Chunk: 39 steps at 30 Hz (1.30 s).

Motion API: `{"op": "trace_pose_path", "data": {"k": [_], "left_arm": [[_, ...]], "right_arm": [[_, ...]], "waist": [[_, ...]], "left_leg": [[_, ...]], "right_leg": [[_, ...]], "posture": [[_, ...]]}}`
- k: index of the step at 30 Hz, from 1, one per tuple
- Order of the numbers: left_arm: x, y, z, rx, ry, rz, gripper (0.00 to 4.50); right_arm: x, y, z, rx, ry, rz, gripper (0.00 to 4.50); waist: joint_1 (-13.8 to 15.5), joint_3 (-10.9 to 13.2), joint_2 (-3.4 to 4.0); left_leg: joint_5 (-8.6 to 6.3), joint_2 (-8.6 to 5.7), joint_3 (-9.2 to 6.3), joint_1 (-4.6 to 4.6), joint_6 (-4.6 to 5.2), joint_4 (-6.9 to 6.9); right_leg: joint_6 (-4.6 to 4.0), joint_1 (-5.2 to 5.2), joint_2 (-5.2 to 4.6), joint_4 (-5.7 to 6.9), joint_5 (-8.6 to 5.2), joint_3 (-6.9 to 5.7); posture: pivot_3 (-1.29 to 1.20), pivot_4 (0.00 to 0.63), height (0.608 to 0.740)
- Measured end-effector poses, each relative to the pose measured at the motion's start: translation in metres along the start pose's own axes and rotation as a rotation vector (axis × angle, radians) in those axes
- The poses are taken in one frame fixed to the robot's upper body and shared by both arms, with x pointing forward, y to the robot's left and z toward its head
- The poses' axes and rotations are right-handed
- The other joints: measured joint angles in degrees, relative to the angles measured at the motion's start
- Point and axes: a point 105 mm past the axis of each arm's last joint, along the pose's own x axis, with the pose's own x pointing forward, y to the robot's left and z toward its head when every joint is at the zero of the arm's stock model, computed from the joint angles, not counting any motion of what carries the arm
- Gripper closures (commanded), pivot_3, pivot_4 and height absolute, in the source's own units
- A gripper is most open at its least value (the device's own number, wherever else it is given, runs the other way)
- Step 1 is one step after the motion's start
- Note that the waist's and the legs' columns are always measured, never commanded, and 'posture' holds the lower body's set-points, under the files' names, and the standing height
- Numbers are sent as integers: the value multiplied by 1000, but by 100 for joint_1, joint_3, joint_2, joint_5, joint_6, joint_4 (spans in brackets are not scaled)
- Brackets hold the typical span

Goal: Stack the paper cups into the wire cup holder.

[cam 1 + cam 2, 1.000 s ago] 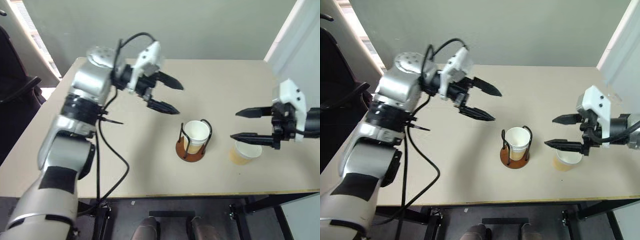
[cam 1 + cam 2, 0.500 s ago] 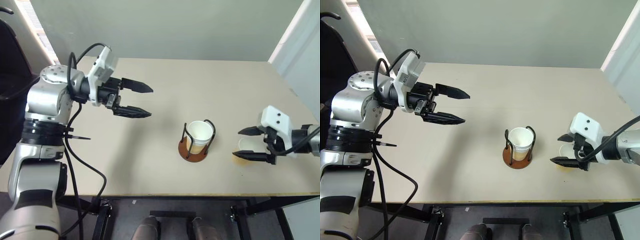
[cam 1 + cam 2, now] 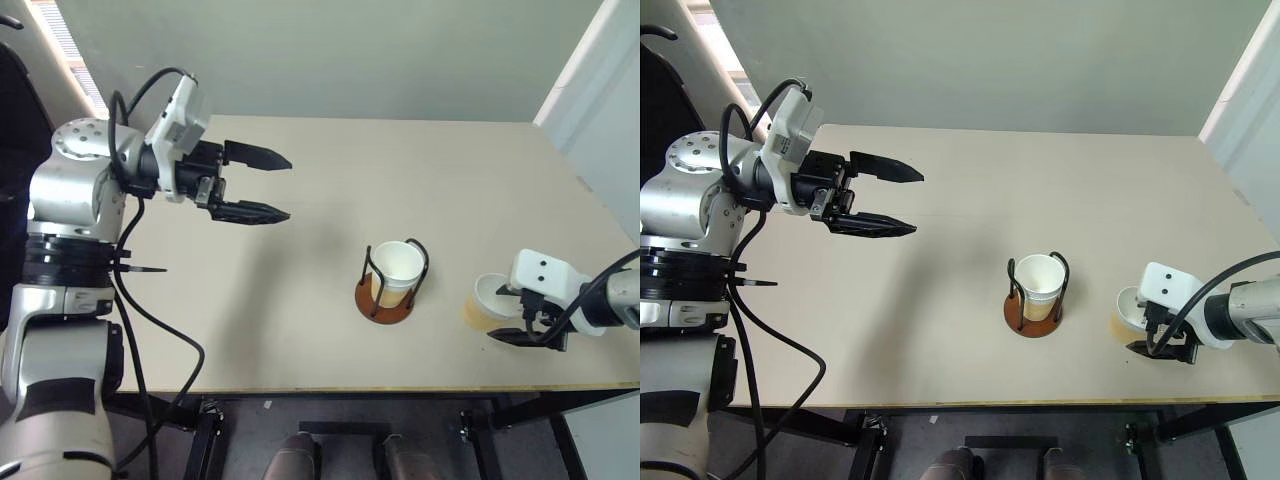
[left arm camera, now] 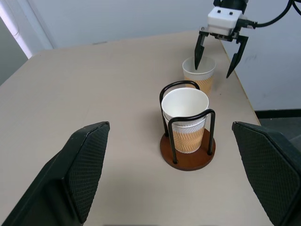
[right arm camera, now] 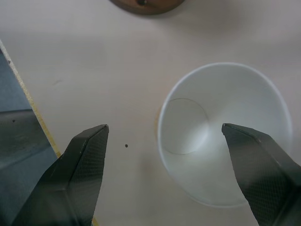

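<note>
While the right pincer (image 3: 1152, 335) is hanging low at the right end of the surface (image 3: 330, 170), close to the near edge, its two black fingers are standing apart on either side of the wall of a loose paper cup (image 3: 487, 301). In the left wrist view one finger is crossing in front of the open mouth of this cup and the other is outside the cup wall; if a finger is touching the cup, I cannot tell. The cup is standing upright on the surface, tan-yellow outside and white inside, and the right wrist view is looking down into its empty white inside between the two spread fingers (image 5: 84, 174).

The wire cup holder (image 3: 392, 283) is standing near the middle of the surface, a little toward the near edge and just to the left of the loose cup, apart from it. Its round reddish-brown base is lying flat and its two black wire loops are rising upright. A stacked paper cup (image 4: 185, 117) is sitting upright between the loops, with the white rim about level with the tops of the wires.

The left pincer (image 3: 260, 184) is hovering above the far left part of the surface, well apart from the holder. Its fingers are spread wide, pointing toward the right side, and holding nothing.
</note>
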Motion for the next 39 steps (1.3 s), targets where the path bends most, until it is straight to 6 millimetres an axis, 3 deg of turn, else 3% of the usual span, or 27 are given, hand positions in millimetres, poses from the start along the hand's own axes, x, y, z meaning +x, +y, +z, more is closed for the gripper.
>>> {"op": "trace_pose_path", "data": {"k": [3,13,19,22,25,26,29,32,39], "left_arm": [[0,1,6,13,-7,0,0],[-4,1,5,-10,-25,12,0],[-13,3,12,-12,-63,49,0],[-17,3,13,-11,-64,61,0],[-20,4,12,-27,-62,70,0],[-23,6,11,-41,-58,80,0],[-23,9,14,-43,-45,78,0],[-26,10,12,-63,0,81,0],[-28,11,4,-99,89,75,0]], "right_arm": [[4,1,-1,-22,17,5,1045],[11,-3,-3,-86,49,24,4463],[6,-8,1,-132,47,34,4463],[-7,-21,15,-177,26,2,4463],[-30,-38,47,-258,-39,-60,4463],[-42,-43,68,-314,-81,-82,4463],[-68,-46,106,-443,-143,-126,4463],[-65,-37,129,-530,-181,-60,4463],[-50,-15,155,-631,-220,71,4463]], "waist": [[4,0,0],[-4,0,0],[-3,0,0],[-19,0,0],[-42,0,1],[-60,0,1],[-64,-3,-5],[-86,-2,-4],[-80,-1,-3]], "left_leg": [[-1,0,0,0,2,0],[-2,0,0,-1,3,-1],[-2,0,0,-1,3,-2],[-2,0,2,0,3,-3],[-2,0,3,-2,3,-8],[-2,2,2,-2,3,-7],[-2,8,-12,-2,3,-15],[0,7,-10,-4,1,-13],[15,7,-15,-11,-25,-21]], "right_leg": [[0,1,-1,-2,0,0],[0,0,0,-2,0,0],[-1,-1,-1,-2,0,1],[-3,-4,0,-2,0,4],[-10,-13,2,2,1,6],[-18,-16,6,5,-1,6],[-41,-15,10,0,-10,-8],[-60,-20,11,3,-21,-7],[-67,-31,10,2,-29,-8]], "posture": [[0,150,740],[0,150,740],[0,150,740],[0,150,740],[0,150,740],[0,150,740],[0,150,740],[0,150,740],[0,150,740]]}}
